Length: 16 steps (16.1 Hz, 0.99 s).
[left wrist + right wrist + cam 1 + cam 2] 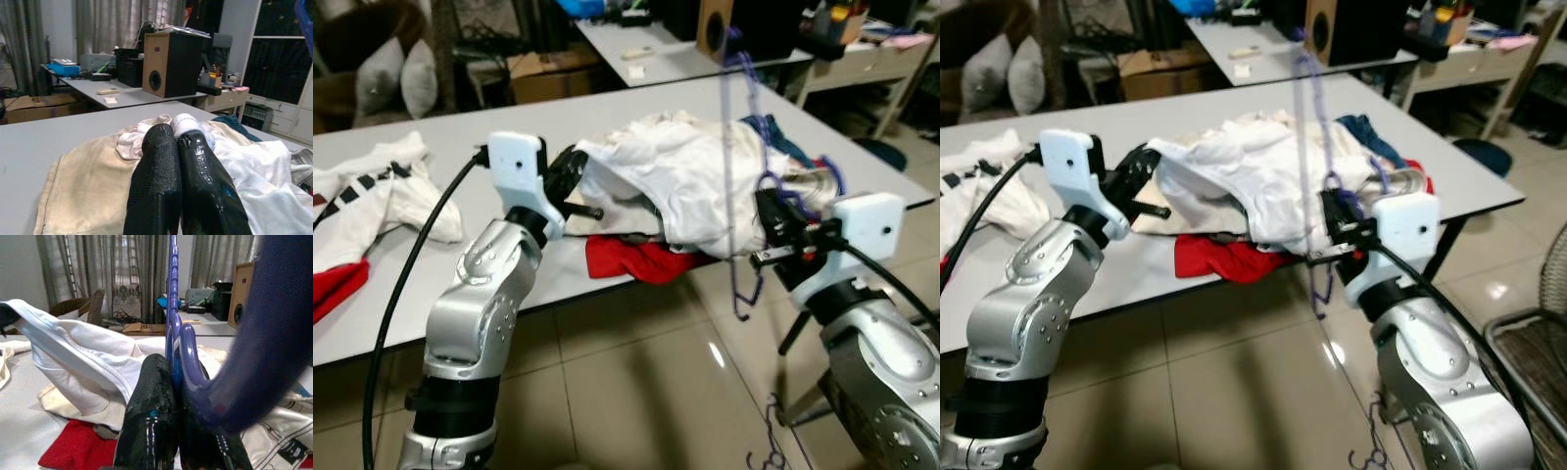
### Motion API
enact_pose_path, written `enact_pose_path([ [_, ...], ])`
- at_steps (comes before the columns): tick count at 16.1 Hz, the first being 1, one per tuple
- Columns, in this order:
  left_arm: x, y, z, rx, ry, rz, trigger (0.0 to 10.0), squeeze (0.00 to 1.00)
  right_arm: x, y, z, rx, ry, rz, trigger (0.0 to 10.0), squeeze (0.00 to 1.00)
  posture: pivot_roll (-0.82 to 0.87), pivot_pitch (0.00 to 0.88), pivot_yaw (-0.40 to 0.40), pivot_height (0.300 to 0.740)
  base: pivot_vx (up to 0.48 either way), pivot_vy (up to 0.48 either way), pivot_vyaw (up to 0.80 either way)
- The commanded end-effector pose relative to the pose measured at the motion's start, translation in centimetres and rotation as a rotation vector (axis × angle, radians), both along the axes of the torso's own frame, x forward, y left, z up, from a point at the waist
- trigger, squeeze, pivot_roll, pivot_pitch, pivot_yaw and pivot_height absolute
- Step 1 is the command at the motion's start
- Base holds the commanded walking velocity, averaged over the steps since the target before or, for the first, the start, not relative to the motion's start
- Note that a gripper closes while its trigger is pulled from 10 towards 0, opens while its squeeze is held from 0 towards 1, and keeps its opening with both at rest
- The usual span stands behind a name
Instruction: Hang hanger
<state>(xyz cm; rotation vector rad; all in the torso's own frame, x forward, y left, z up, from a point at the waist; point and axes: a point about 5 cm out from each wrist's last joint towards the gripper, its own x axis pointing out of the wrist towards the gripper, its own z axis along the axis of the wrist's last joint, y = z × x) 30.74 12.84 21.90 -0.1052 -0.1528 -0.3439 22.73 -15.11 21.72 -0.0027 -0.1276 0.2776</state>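
Observation:
A purple plastic hanger (728,147) stands upright at the table's front edge, its lower end hanging past the edge. My right gripper (770,211) is shut on it; in the right wrist view the hanger (172,308) rises from between the black fingers (151,411). My left gripper (570,174) is shut on the edge of a white garment (675,176) and lifts it off the clothes pile. A bit of white cloth (188,125) is pinched at the left gripper's (177,134) tips.
The grey table (607,108) holds a clothes pile with a red cloth (641,259) and a beige cloth (88,186). A white, red and black shirt (362,211) lies at left. Another hanger (769,446) lies on the tiled floor. A speaker (715,27) stands behind.

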Motion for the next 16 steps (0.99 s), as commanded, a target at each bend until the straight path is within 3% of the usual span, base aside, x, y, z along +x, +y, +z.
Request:
enact_pose_path([
  [1,-0.2,-0.2,0.7,0.008,-0.022,-0.004,10.0,0.00,0.0,0.1,0.2,-0.006,-0.014,0.012,10.0,0.00,-0.07,0.000,0.059,0.740,0.000,0.000,0.00],
  [4,-0.4,0.1,0.9,0.002,-0.028,0.000,10.0,0.00,-0.4,1.0,-0.1,-0.018,-0.007,0.085,10.0,0.00,-0.07,0.000,0.054,0.740,-0.314,0.000,0.00],
  [9,-0.5,0.1,0.5,0.021,-0.017,0.004,10.0,0.00,-0.3,1.1,-0.3,-0.023,-0.002,0.094,10.0,0.00,-0.06,0.000,0.050,0.740,-0.308,0.000,0.00],
  [12,-0.4,0.3,-0.7,0.062,0.021,0.008,10.0,0.00,-0.6,1.2,-1.3,-0.058,0.043,0.112,10.0,0.00,-0.06,0.000,0.050,0.740,-0.087,0.000,0.00],
  [13,-0.6,0.4,-2.9,0.162,0.107,-0.015,10.0,0.00,-1.2,1.0,-3.2,-0.149,0.134,0.164,10.0,0.00,-0.06,0.000,0.052,0.740,0.000,0.000,0.00],
  [14,-0.7,0.5,-3.4,0.193,0.133,-0.023,10.0,0.00,-1.4,1.0,-3.7,-0.157,0.155,0.179,10.0,0.00,-0.06,0.000,0.052,0.740,0.000,0.000,0.00],
  [16,-2.1,0.7,-6.5,0.353,0.246,-0.141,10.0,0.00,-2.6,0.7,-5.3,-0.180,0.235,0.248,10.0,0.00,-0.06,0.000,0.053,0.740,0.000,0.000,0.00],
])
